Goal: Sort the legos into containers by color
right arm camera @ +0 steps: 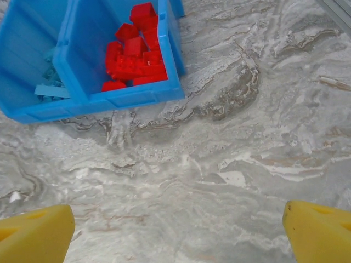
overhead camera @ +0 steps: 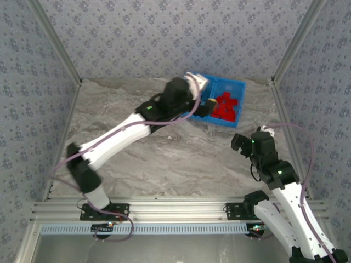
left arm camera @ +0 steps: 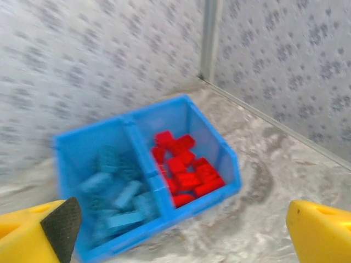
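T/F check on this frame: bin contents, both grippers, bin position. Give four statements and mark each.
1. The red legos and the light blue legos lie in separate compartments of the bin. True.
2. The left gripper is shut on a lego. False: its jaws stand wide open with nothing between them.
3. The right gripper is open above bare table. True.
4. The bin sits at the near edge by the arm bases. False: it sits at the far side, near the back wall.

The blue bin [left arm camera: 213,136] has two sides. Red legos [left arm camera: 184,170] lie piled right of its divider [left arm camera: 140,160], light blue legos [left arm camera: 118,200] left.
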You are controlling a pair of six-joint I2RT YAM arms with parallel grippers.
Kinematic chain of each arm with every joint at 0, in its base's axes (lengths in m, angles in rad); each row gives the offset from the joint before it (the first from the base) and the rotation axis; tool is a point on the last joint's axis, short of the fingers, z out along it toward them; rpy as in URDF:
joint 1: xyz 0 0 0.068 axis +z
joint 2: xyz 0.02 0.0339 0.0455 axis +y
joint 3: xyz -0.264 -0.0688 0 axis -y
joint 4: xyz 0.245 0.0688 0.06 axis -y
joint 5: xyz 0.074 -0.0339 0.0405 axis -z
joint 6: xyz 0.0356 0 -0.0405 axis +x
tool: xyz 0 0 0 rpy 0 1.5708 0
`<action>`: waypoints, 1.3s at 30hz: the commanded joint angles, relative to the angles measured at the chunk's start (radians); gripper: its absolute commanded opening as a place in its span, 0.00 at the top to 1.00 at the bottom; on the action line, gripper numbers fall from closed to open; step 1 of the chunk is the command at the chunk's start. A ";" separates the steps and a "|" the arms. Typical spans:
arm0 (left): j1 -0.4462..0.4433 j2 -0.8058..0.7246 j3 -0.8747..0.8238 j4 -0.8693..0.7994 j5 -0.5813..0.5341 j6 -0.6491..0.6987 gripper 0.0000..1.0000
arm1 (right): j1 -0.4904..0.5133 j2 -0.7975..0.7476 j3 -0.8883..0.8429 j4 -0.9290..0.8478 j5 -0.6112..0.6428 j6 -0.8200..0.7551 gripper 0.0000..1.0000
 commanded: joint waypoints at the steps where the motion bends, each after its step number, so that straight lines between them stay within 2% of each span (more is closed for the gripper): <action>1: 0.003 -0.190 -0.260 0.066 -0.274 0.054 0.01 | 0.001 -0.017 -0.119 0.231 0.091 -0.127 0.00; 3: 0.011 -0.317 -0.418 0.083 -0.429 0.055 0.01 | -0.003 -0.015 -0.219 0.384 0.136 -0.204 0.00; 5: 0.046 -0.437 -0.567 0.093 -0.523 0.038 0.01 | -0.014 -0.003 -0.345 0.595 0.167 -0.315 0.00; 8: 0.152 -0.601 -0.768 0.066 -0.562 -0.017 0.01 | -0.083 0.080 -0.389 0.748 0.209 -0.355 0.00; 11: 0.252 -0.736 -0.938 0.067 -0.610 -0.045 0.01 | -0.175 0.220 -0.418 0.938 0.177 -0.397 0.00; 14: 0.360 -0.841 -1.102 0.161 -0.575 -0.032 0.01 | -0.282 0.411 -0.459 1.174 0.077 -0.379 0.00; 17: 0.464 -0.875 -1.204 0.220 -0.537 -0.063 0.01 | -0.289 0.587 -0.440 1.377 0.033 -0.415 0.00; 18: 0.495 -0.870 -1.228 0.238 -0.521 -0.072 0.01 | -0.278 0.647 -0.435 1.457 0.017 -0.475 0.00; 20: 0.544 -0.859 -1.280 0.316 -0.482 -0.053 0.01 | -0.287 0.695 -0.394 1.453 -0.016 -0.522 0.00; 21: 0.566 -0.851 -1.314 0.379 -0.453 -0.029 0.01 | -0.306 0.717 -0.420 1.525 -0.051 -0.529 0.00; 23: 0.616 -0.833 -1.374 0.504 -0.378 0.006 0.01 | -0.374 0.903 -0.498 1.854 -0.127 -0.500 0.00; 24: 0.655 -0.820 -1.395 0.555 -0.328 0.006 0.01 | -0.391 0.966 -0.499 1.947 -0.184 -0.495 0.00; 26: 0.732 -0.786 -1.417 0.628 -0.250 -0.017 0.01 | -0.395 0.854 -0.385 1.556 -0.227 -0.508 0.00; 27: 0.773 -0.757 -1.431 0.681 -0.219 -0.030 0.01 | -0.389 0.904 -0.370 1.612 -0.257 -0.534 0.00; 28: 0.812 -0.720 -1.447 0.751 -0.186 -0.039 0.01 | -0.369 0.917 -0.359 1.595 -0.274 -0.558 0.00; 29: 0.843 -0.680 -1.460 0.815 -0.159 -0.046 0.01 | -0.354 0.894 -0.335 1.516 -0.229 -0.563 0.00; 31: 0.898 -0.567 -1.450 0.904 -0.102 -0.059 0.01 | -0.328 0.904 -0.344 1.558 -0.167 -0.573 0.00; 34: 0.917 -0.422 -1.386 0.973 -0.036 -0.029 0.01 | -0.348 0.902 -0.324 1.517 -0.259 -0.583 0.00; 38: 0.922 -0.252 -1.307 1.054 0.012 0.010 0.01 | -0.347 0.903 -0.324 1.518 -0.261 -0.583 0.00; 39: 0.923 -0.177 -1.299 1.118 0.015 0.018 0.01 | -0.347 0.903 -0.324 1.519 -0.262 -0.583 0.00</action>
